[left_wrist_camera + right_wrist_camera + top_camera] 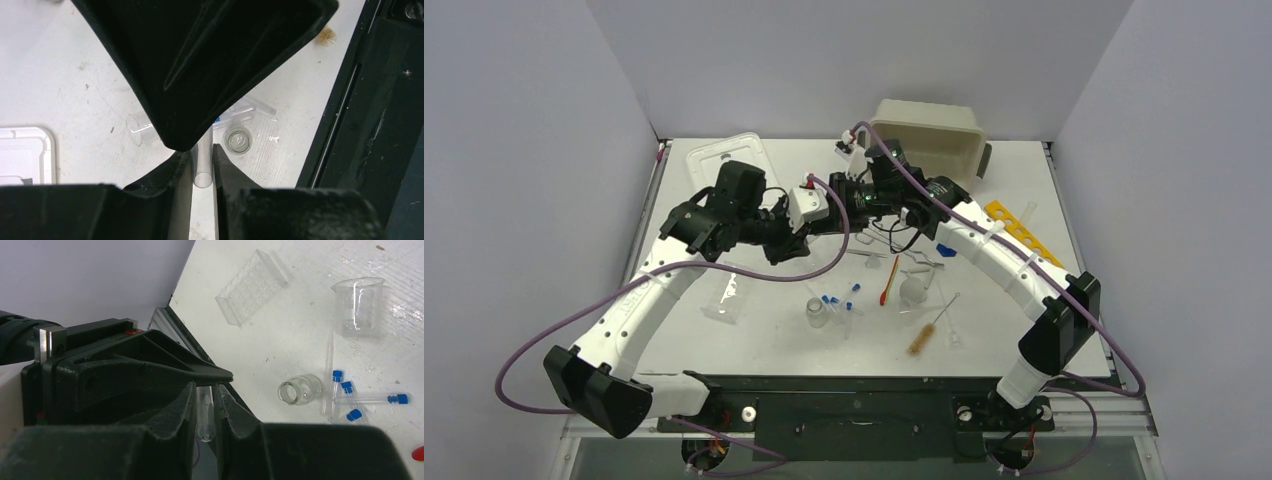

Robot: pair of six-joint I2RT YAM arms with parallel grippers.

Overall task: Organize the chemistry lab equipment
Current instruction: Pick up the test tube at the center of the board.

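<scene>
Clear tube (202,170) pinched by left hand (201,152); right hand (206,387) seemingly pinching it too, contact hidden by fingers.

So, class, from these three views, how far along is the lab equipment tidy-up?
Done: nothing looks sorted yet. In hand: a clear tube is clamped by both the left gripper and the right gripper, apparently mid-handover above the table. Left: the blue-capped tubes, vial, beaker, brush and spatula lie loose on the table.
</scene>
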